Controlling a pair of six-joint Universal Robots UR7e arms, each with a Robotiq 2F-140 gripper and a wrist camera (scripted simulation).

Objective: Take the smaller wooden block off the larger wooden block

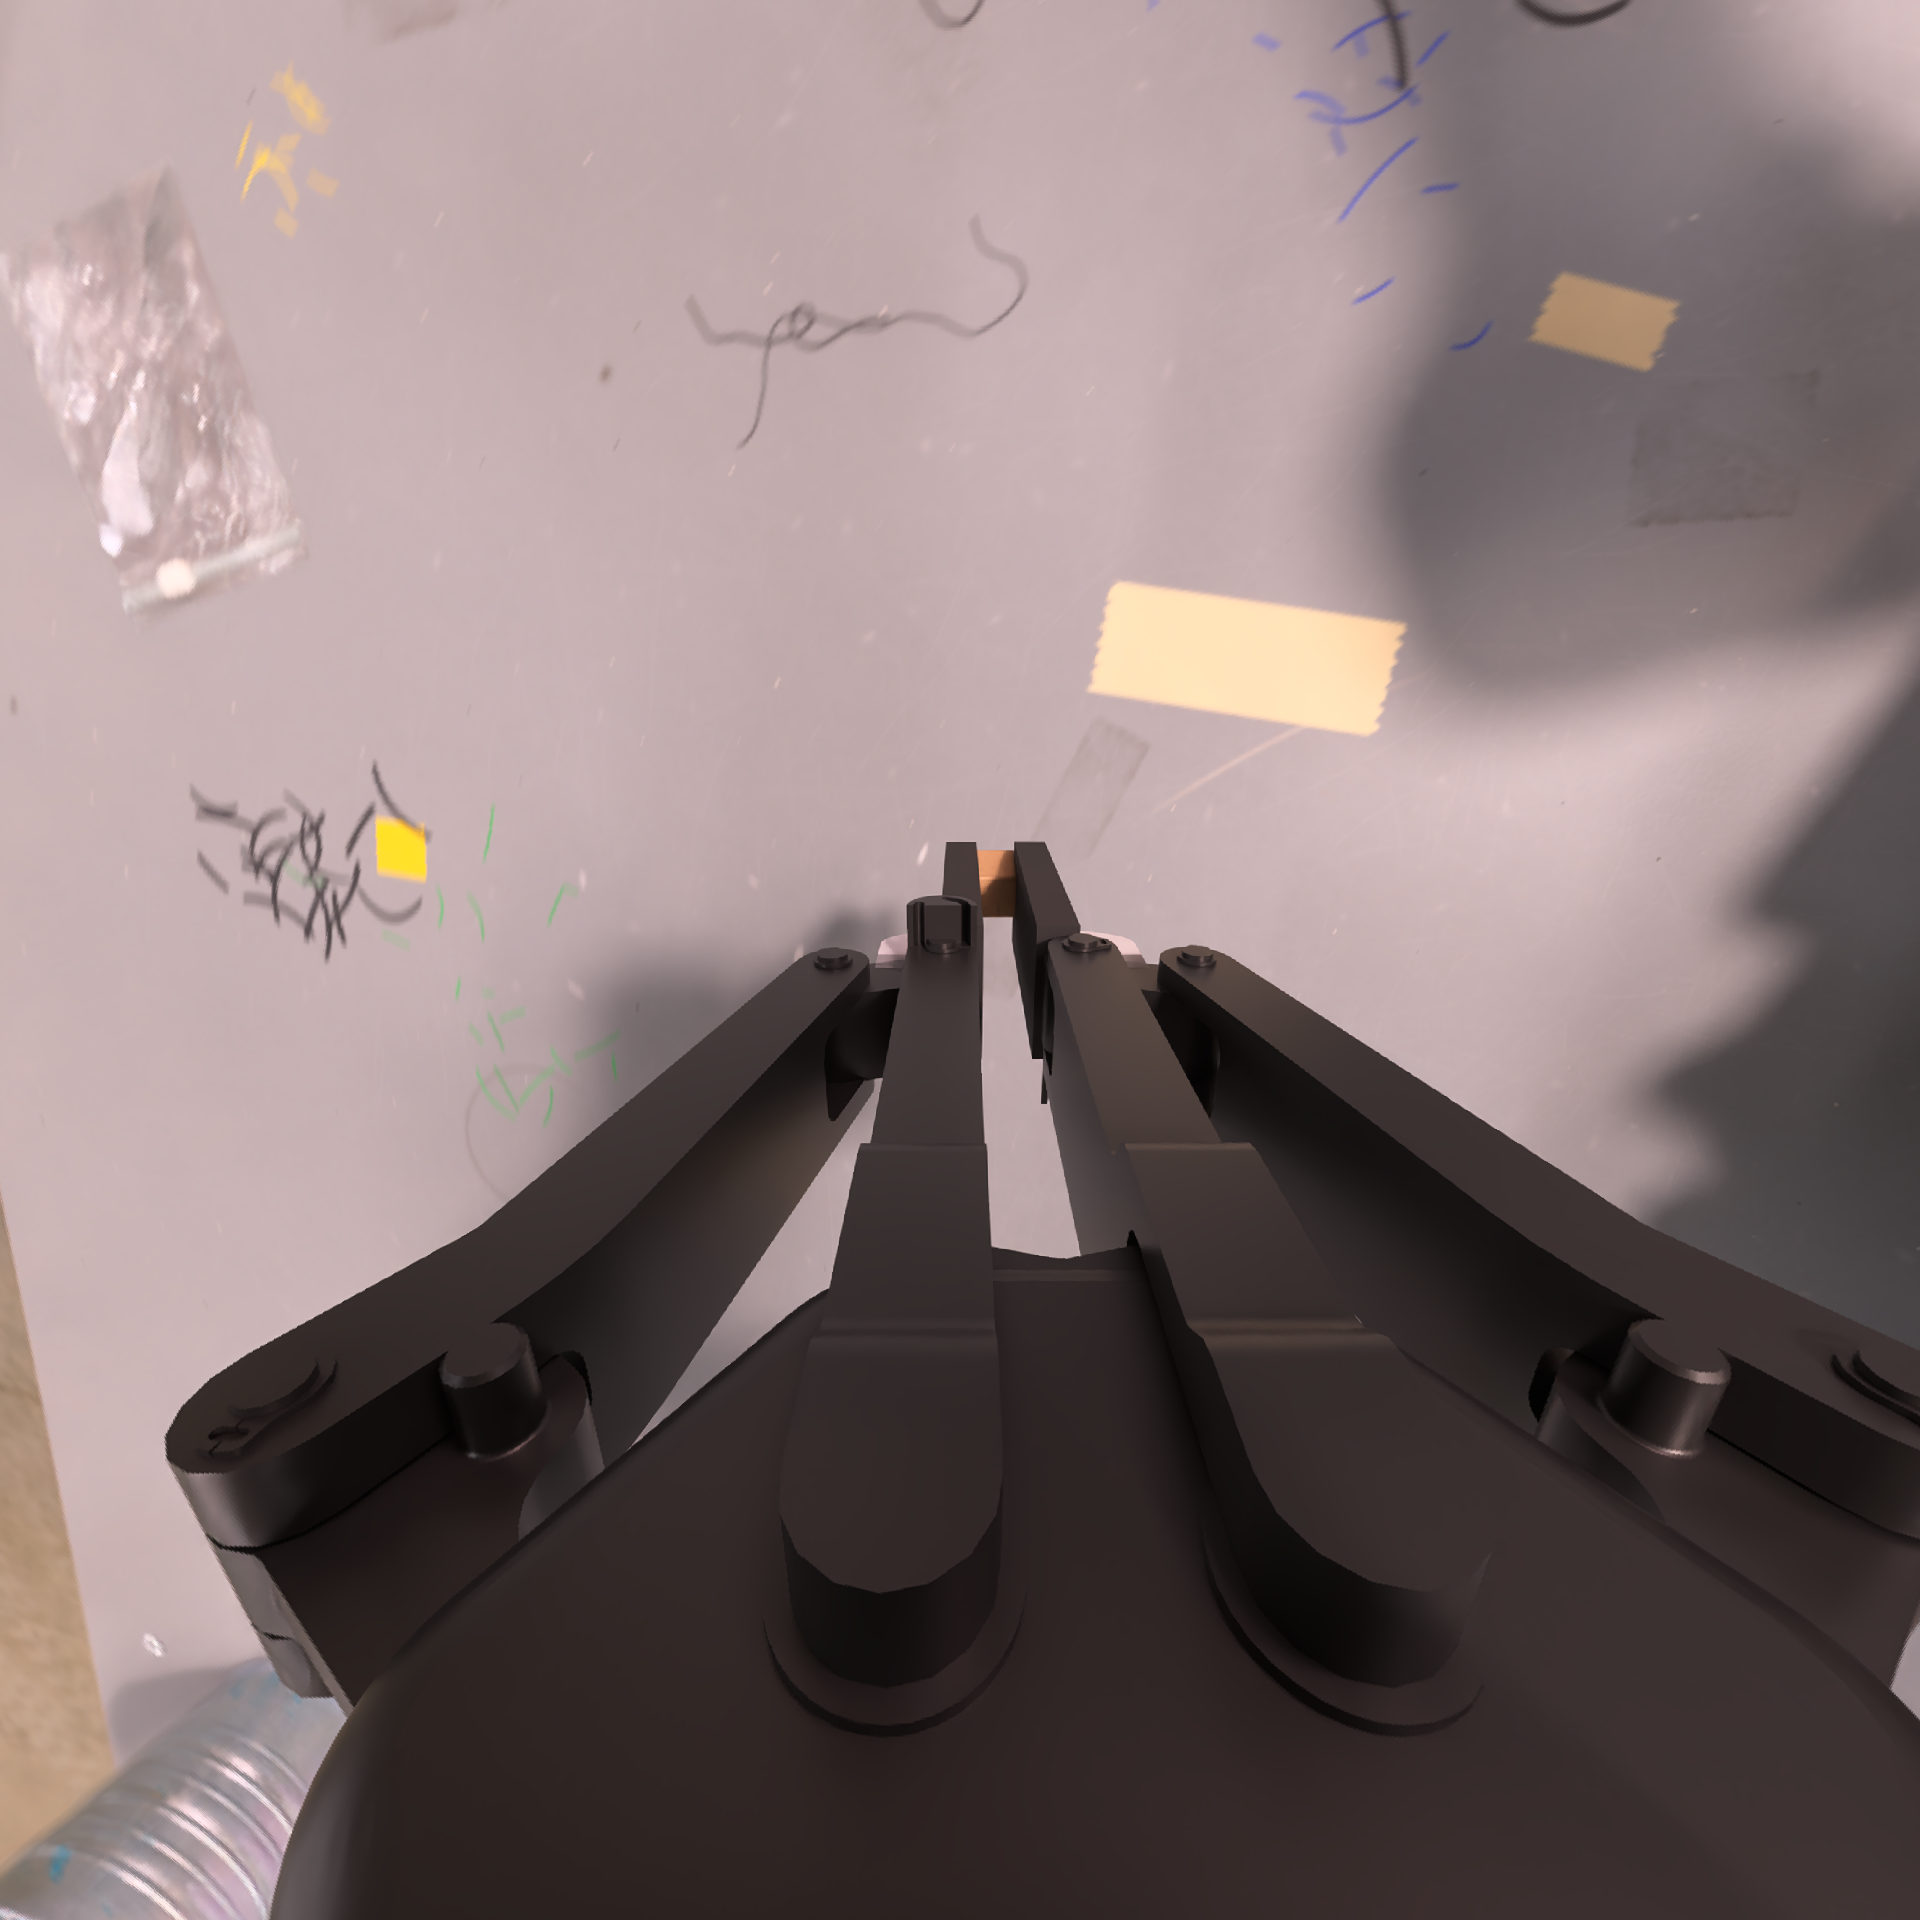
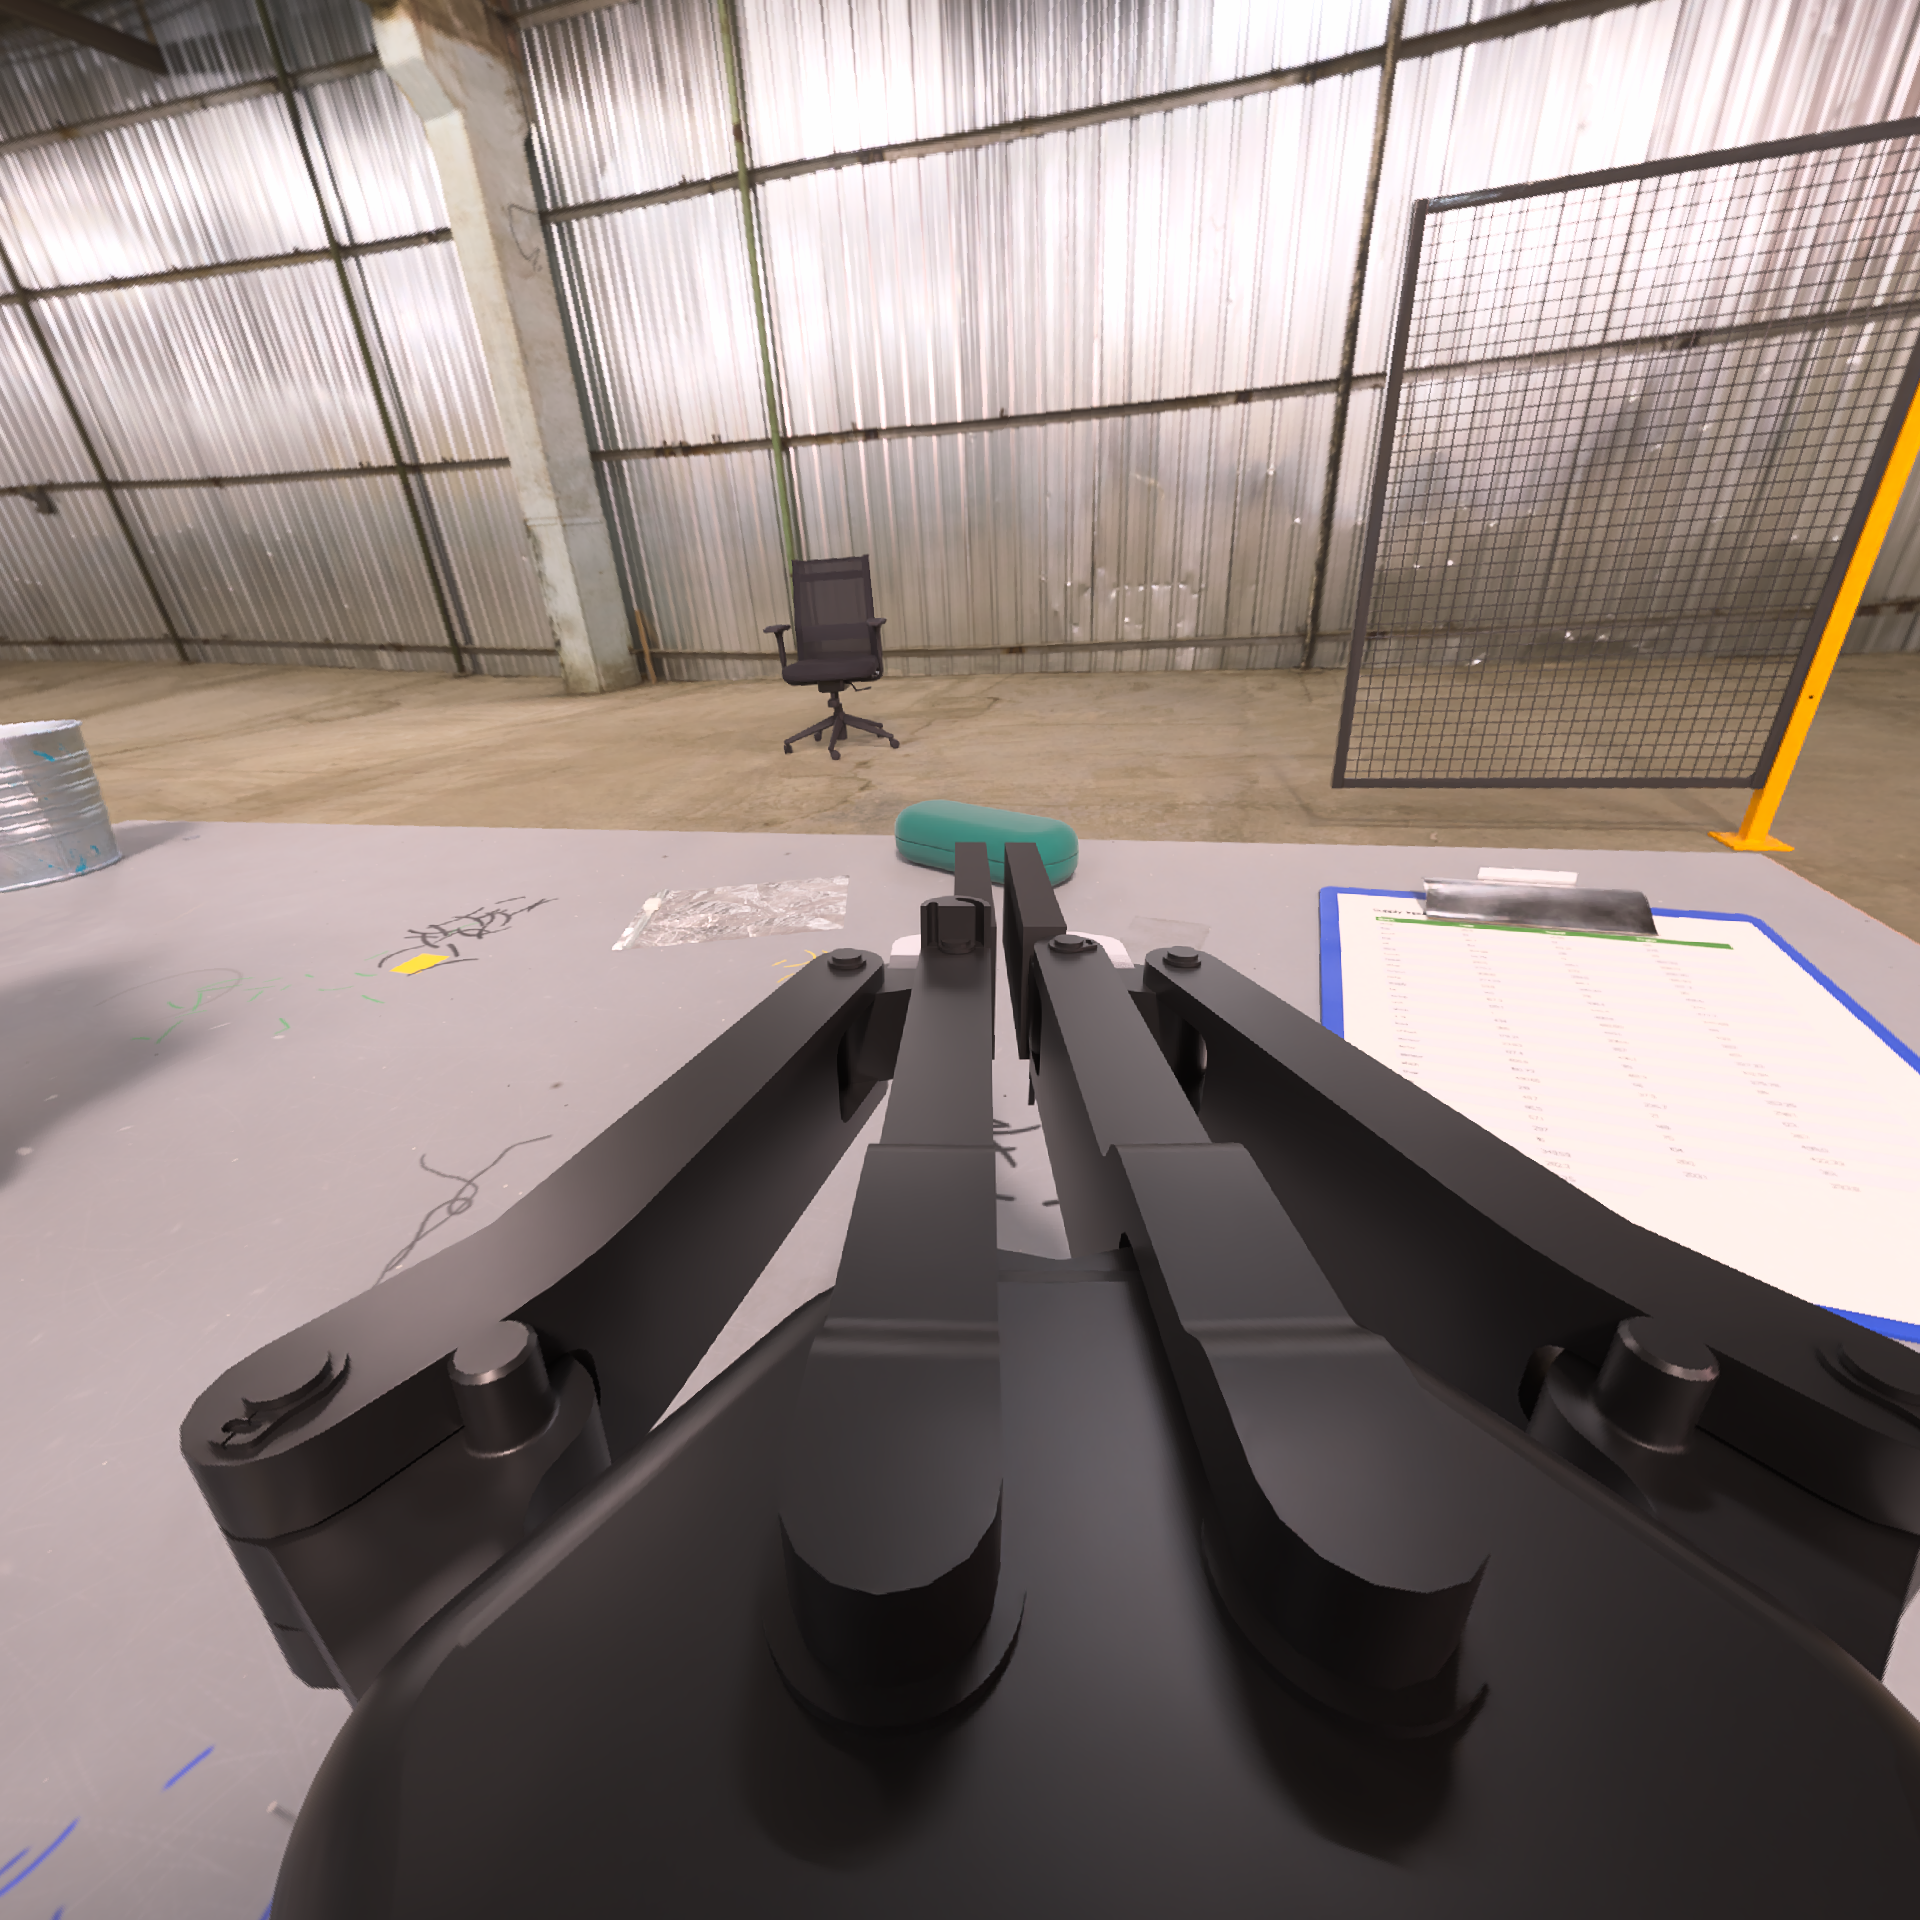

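Note:
In the left wrist view my left gripper (image 1: 995, 881) points down at the grey table (image 1: 727, 582) and is shut on a small wooden block (image 1: 995, 883), which shows as an orange-brown face between the fingertips. It holds the block above the table. The larger wooden block is not visible in either view. In the right wrist view my right gripper (image 2: 995, 868) is shut with nothing between its fingers and hovers above the table (image 2: 312, 1091), pointing toward the far edge.
A clear plastic bag (image 1: 145, 405) lies at the left, tan tape strips (image 1: 1247, 657) (image 1: 1605, 318) at the right, a ribbed metal can (image 1: 156, 1808) at the bottom left. The right wrist view shows a teal case (image 2: 987, 831), a clipboard (image 2: 1621, 1060), the bag (image 2: 738, 909) and can (image 2: 47, 805).

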